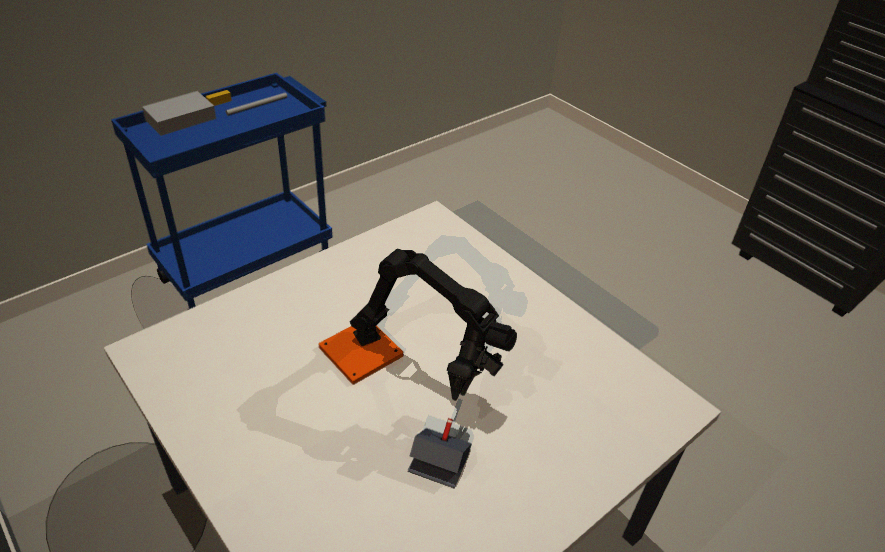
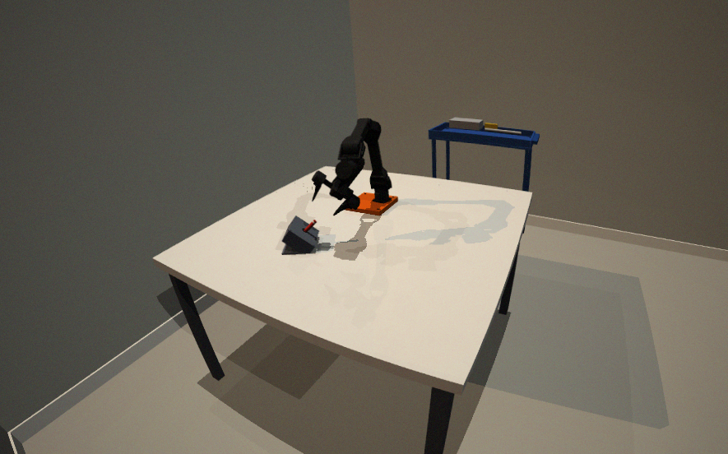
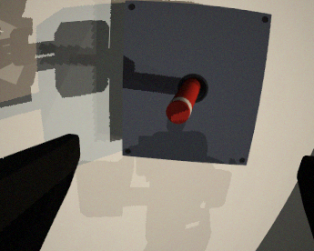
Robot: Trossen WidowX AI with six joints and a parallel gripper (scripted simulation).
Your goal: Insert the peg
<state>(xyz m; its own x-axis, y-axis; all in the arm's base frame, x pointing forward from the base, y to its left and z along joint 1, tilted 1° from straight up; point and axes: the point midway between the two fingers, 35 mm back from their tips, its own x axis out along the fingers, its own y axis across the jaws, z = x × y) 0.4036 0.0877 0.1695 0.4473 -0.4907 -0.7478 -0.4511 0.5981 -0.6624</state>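
Note:
The red round peg (image 1: 446, 429) (image 2: 310, 225) (image 3: 189, 95), with a pale band near its top, sits with its lower end in the round hole (image 3: 205, 89) of the dark grey sloped panel (image 1: 434, 449) (image 2: 298, 240) (image 3: 157, 36). Its upper part sticks out from the face. How deep its hidden end reaches cannot be seen. My gripper (image 1: 456, 397) (image 2: 324, 207) (image 3: 193, 157) is open and empty, its fingers wide apart. It is back from the peg, above it, and touches neither peg nor panel.
The arm's orange base plate (image 1: 349, 356) (image 2: 377, 210) is bolted on the pale table (image 1: 569, 425) (image 2: 411, 316). A blue cart (image 1: 240, 253) (image 2: 484, 136) and a dark drawer cabinet (image 1: 836, 185) stand off the table. Arm shadows fall across the table and panel.

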